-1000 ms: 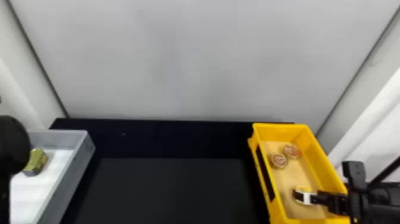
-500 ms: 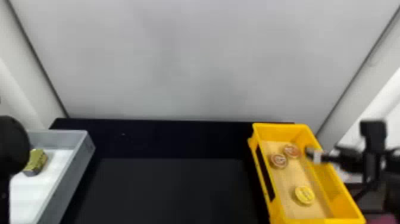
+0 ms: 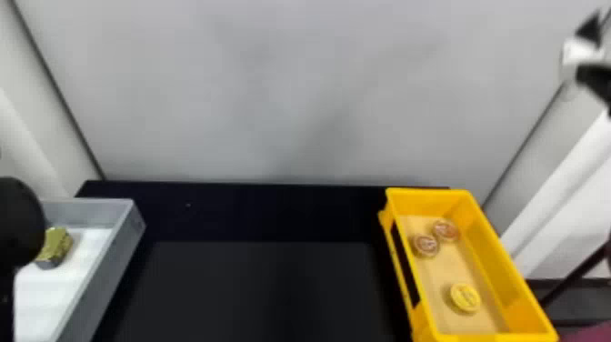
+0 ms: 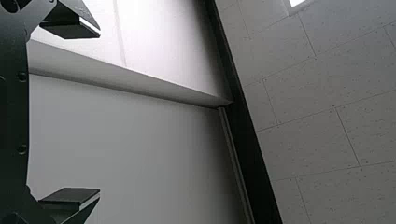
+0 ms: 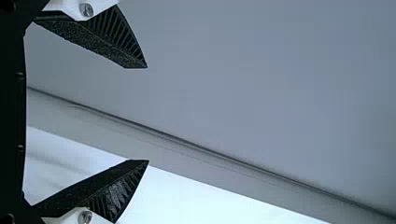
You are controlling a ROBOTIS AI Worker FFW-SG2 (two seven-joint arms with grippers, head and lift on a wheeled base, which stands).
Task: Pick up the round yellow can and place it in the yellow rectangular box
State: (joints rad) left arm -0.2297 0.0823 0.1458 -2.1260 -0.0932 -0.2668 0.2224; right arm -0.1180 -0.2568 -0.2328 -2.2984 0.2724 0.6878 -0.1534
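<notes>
Head view, starting at the left: what do we have?

We have our black left arm (image 3: 18, 223) beside the grey rectangular plastic tray (image 3: 113, 264), which holds a gold block-shaped tin (image 3: 57, 245). In the left wrist view our left hand (image 4: 99, 112) is released and empty, aimed at wall and ceiling; we judge it idle, held off the work.

And across the black flat tabletop (image 3: 263, 291)?

At its right end we see the yellow rectangular plastic box (image 3: 509, 273). Towards its far end sit a round reddish can (image 3: 425, 245) and its reddish neighbour (image 3: 446, 230), close together.

Where's our round yellow can (image 3: 465, 298)?

Inside the box, flat on the floor at the near end, well apart from the others. We'd say lying flat keeps it from rolling, and the walls would stop any slide.

And our right hand (image 5: 147, 114)?

Released too, fingers spread around nothing, raised high beyond the box, presumably so we don't knock the cans. We judge the placing done.
</notes>
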